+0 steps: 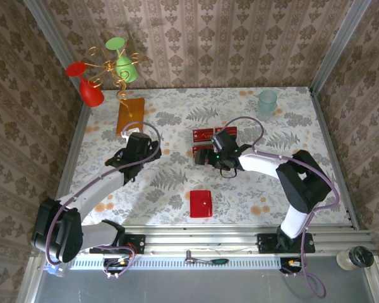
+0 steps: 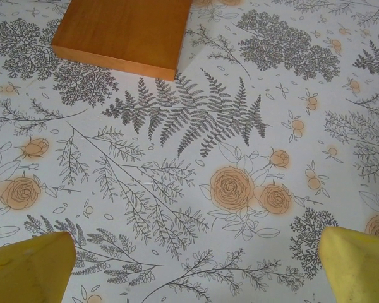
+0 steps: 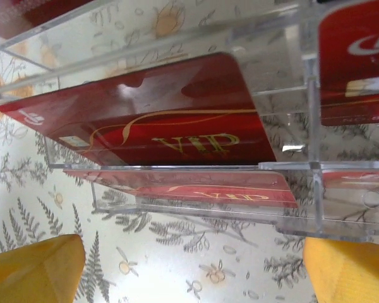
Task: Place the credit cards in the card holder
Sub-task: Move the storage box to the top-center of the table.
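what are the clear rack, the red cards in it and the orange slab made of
Clear rack: looks like acrylic, see-through with bright polished edges. Red cards: probably glossy plastic, given glare patches and gold VIP print. Orange slab: likely varnished wood or wood-look board; faint grain, smooth sheen.

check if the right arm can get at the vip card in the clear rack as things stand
Probably yes: the open right gripper faces the VIP card in the clear rack with nothing between, though the rack's walls may crowd the grip.
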